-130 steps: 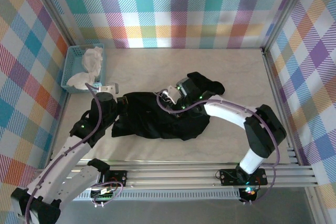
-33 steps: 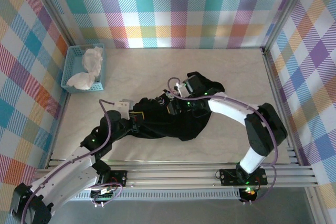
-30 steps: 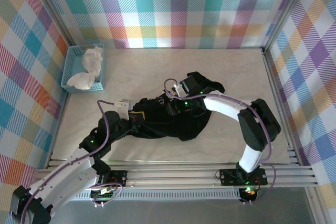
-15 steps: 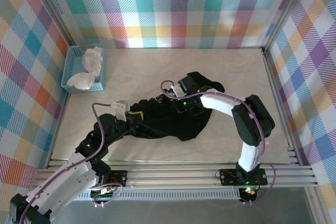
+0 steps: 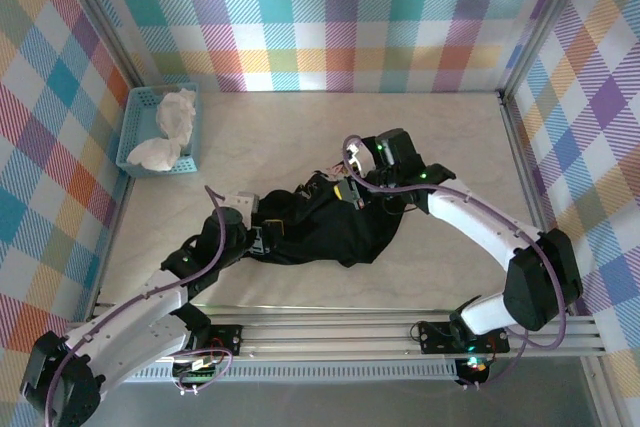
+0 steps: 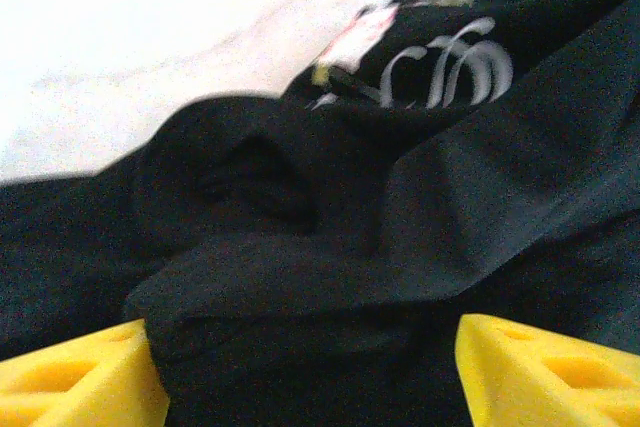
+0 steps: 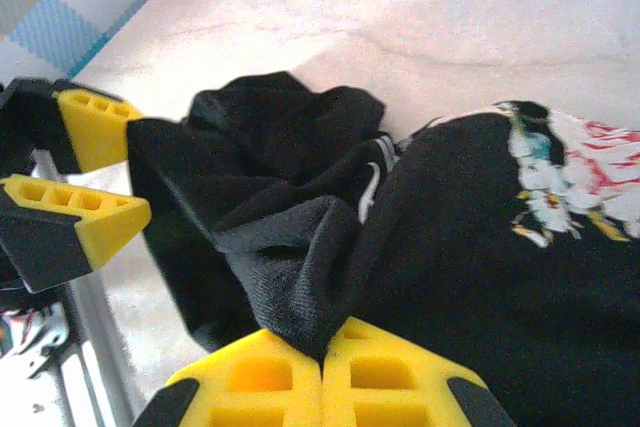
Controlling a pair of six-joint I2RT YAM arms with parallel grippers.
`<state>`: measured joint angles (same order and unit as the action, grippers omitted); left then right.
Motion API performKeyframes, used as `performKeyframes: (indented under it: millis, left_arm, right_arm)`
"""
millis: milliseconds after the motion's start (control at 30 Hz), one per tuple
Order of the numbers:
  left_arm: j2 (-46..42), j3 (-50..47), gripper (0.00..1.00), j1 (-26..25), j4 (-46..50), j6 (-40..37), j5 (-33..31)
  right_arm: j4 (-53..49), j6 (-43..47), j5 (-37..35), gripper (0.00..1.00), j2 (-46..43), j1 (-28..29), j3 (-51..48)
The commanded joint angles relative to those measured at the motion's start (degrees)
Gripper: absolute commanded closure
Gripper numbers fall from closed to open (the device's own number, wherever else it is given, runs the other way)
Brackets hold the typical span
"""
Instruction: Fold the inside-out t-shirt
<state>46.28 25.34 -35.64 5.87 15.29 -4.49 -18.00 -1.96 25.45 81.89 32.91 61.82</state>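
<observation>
At the far-left corner, a light-blue basket point(image 5: 132, 137) holding a white cloth point(image 5: 172, 119) sits against the wall, well apart from the work area, with a strip of bare table point(image 5: 250, 132) between. The left gripper point(image 5: 258, 237) is low at the t-shirt's left edge. Its yellow fingers point(image 6: 75, 377) are spread wide, with loose black fabric bunched between them and not clamped. The t-shirt point(image 5: 325, 232) lies crumpled in a heap at mid-table, nearer the front rail point(image 5: 330, 332) than the back wall. Its left and near edges are rumpled and folded over. The right gripper point(image 7: 322, 357) is at the shirt's rear edge, its fingers pressed together and pinching a raised fold of the black fabric. Open tabletop extends behind the shirt and to its right as far as the side frame. Pale script lettering point(image 6: 440, 67) shows on a fold in the left wrist view but is too blurred to read. A pink-and-white rose print point(image 7: 570, 182) shows in the right wrist view. The surface is pale with faint marbling. Plaid walls point(image 5: 350, 17) in pastel colours enclose three sides.
</observation>
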Motion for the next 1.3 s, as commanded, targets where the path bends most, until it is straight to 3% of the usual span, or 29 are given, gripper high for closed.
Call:
performKeyframes:
  millis: [0,233,433,567,700,833,900,967,1033,1100,1167,1267]
  left_arm:
    - [0.7,4.5,0.21,-2.5,-3.8,-6.6,-1.0]
    - [12.0,11.9,0.13,-5.0,-3.2,-17.7,5.8]
    - [19.8,15.5,0.13,-5.8,-2.9,-21.8,2.6]
    - [24.6,17.4,0.23,-5.8,-3.4,-22.7,-0.6]
    - [30.8,20.4,0.33,-5.7,-3.7,-23.6,0.7]
    - [34.7,23.8,0.62,-4.4,-4.0,-20.3,-0.4]
    - [33.4,25.2,0.81,-3.1,-3.1,-17.6,4.8]
    - [30.4,25.7,0.96,-1.5,-2.4,-13.1,14.0]
    - [27.6,25.5,0.99,0.5,-3.2,-6.9,28.0]
    - [25.1,25.0,1.00,1.7,-5.7,0.6,37.4]
    - [23.1,24.4,1.00,2.3,-6.9,6.0,40.8]
    - [22.2,25.3,1.00,3.3,-3.5,10.0,40.6]
  right_arm:
    - [1.5,1.3,5.7,1.00,-1.8,-0.8,-0.8]
    - [1.3,0.5,6.2,1.00,-2.1,-1.9,-0.5]
    - [1.2,0.5,6.2,1.00,-2.2,-2.3,-0.5]
    - [1.4,0.6,6.4,1.00,-2.5,-2.3,-1.0]
    - [2.3,0.7,6.6,1.00,-2.8,-2.4,-1.8]
    - [3.5,1.6,4.1,1.00,-4.0,-2.4,-4.4]
    - [3.9,0.4,-2.7,1.00,-4.8,-2.4,-6.4]
    - [3.7,-1.0,-8.5,1.00,-5.5,-2.3,-7.2]
    - [4.5,-2.4,-13.3,0.96,-6.2,-2.1,-7.4]
    - [4.3,-4.1,-19.6,0.88,-6.1,-1.6,-6.4]
    - [2.4,-4.8,-24.7,0.84,-5.2,-1.2,-4.5]
    - [0.4,-3.1,-25.9,0.75,-5.4,-0.5,-3.1]
